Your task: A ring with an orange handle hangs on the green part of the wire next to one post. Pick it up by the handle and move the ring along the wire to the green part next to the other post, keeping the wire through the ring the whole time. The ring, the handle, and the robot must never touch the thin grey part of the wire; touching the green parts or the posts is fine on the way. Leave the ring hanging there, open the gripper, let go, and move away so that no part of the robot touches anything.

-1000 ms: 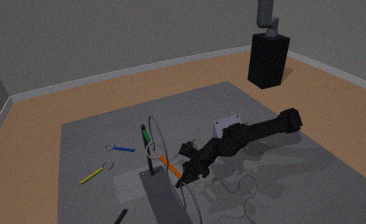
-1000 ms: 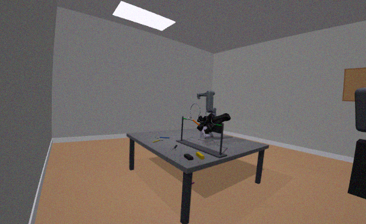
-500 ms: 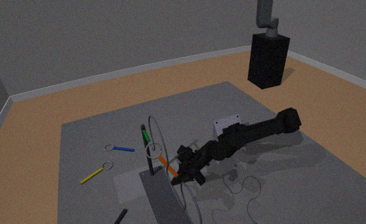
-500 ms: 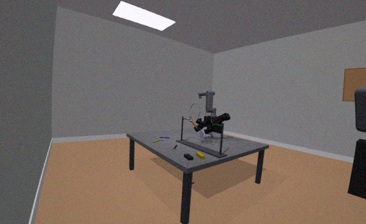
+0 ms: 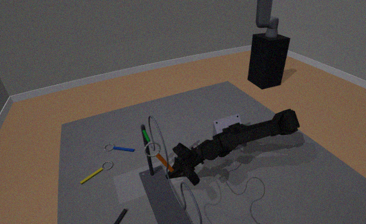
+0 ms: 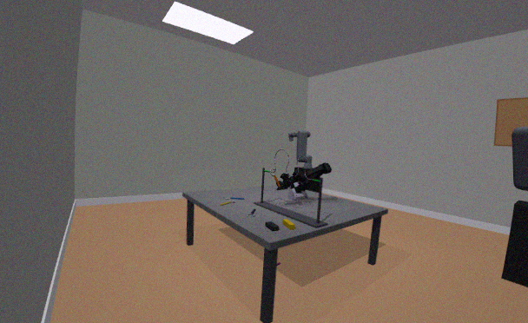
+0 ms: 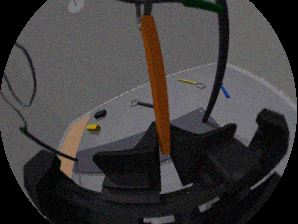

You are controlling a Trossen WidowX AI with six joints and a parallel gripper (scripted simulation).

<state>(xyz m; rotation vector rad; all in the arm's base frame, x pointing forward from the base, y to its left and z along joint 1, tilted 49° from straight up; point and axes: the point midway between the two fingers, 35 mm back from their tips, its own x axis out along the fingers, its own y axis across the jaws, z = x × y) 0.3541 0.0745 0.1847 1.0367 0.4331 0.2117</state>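
The ring (image 5: 160, 149) (image 6: 273, 174) is around the wire near the end of the green part (image 5: 146, 135) (image 6: 267, 171) (image 7: 202, 5) at the far post (image 5: 150, 165) (image 6: 262, 187) (image 7: 223, 55). Whether it touches the thin grey wire (image 5: 164, 141) cannot be told. Its orange handle (image 5: 164, 161) (image 6: 277, 181) (image 7: 156, 75) slants down from the ring to my gripper (image 5: 172, 171) (image 6: 279, 187) (image 7: 157, 123), which is shut on the handle's lower end. The other green part (image 6: 315, 180) (image 7: 23, 129) is at the near post (image 6: 320, 201) (image 7: 52, 149).
The wire's tall loop rises beside the ring and runs close to my gripper in the top view. The dark base (image 5: 163, 196) (image 6: 287, 214) joins the posts. Blue (image 5: 123, 149) and yellow (image 5: 91, 176) ring tools, a black block (image 6: 272, 226) and a yellow block (image 6: 288, 224) lie on the table.
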